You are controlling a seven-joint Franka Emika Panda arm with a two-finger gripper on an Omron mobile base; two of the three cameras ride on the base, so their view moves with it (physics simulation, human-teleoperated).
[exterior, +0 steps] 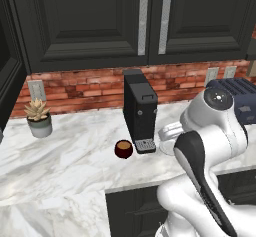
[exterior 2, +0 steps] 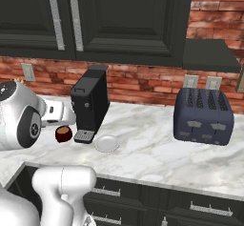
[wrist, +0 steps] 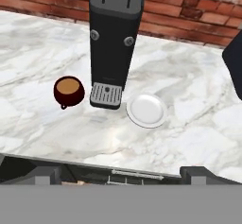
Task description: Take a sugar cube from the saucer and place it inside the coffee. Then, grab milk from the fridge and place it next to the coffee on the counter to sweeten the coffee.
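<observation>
The coffee [wrist: 69,90], a dark maroon cup of brown liquid, stands on the marble counter [wrist: 198,138] just left of the black coffee machine's drip tray. It also appears as the coffee [exterior: 123,149] and the coffee [exterior 2: 63,134] in the base views. The white saucer [wrist: 147,110] lies right of the drip tray, and its surface looks bare; the saucer [exterior 2: 106,143] is seen again from the right. The sugar cube, the milk and the fridge are out of view. My gripper [wrist: 120,173] hangs open above the counter's front edge with nothing between its fingertips.
The tall black coffee machine [wrist: 116,34] stands against the brick wall, between cup and saucer. A dark blue toaster [exterior 2: 203,115] sits to the right. A small potted succulent [exterior: 39,117] is at the far left. Dark cabinets hang above, and drawers [exterior 2: 143,196] run below the counter.
</observation>
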